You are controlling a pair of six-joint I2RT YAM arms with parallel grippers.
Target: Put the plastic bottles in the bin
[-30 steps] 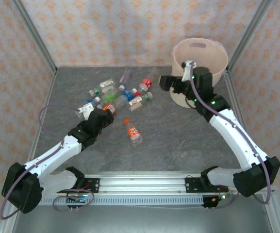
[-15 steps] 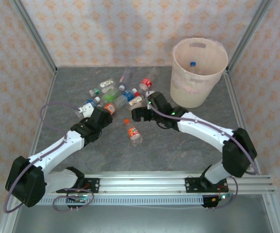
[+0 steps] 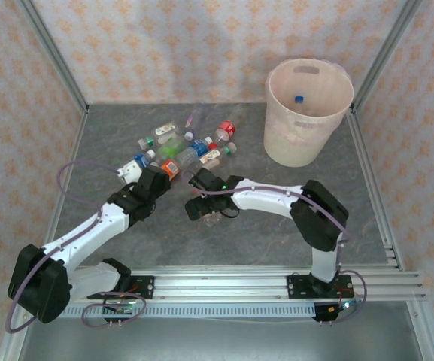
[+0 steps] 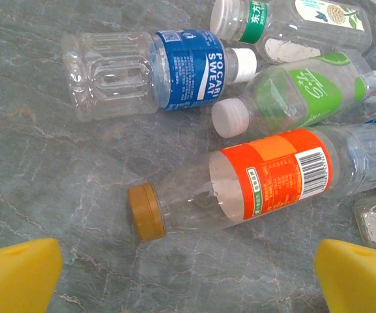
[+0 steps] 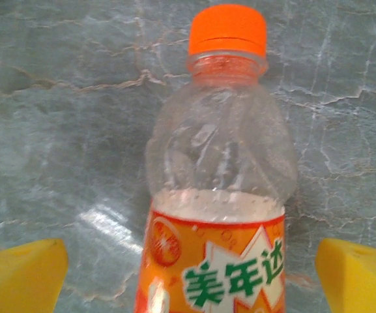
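Observation:
Several plastic bottles lie in a heap at the back left of the grey table. My left gripper hovers open at the heap's near edge. Its yellow fingertips stand wide apart above an orange-labelled bottle with a gold cap. A blue-labelled bottle and a green-labelled one lie behind it. My right gripper is open over a lone orange-capped bottle, which lies between its fingertips, apart from both. The bin stands at the back right with a blue-capped bottle inside.
Metal frame posts and patterned walls close in the table on three sides. A rail with the arm bases runs along the near edge. Bare table lies between the heap and the bin.
My right arm has swung from over the bin down and left to the lone orange-capped bottle. A blue-capped bottle now lies in the bin. The left arm has barely moved.

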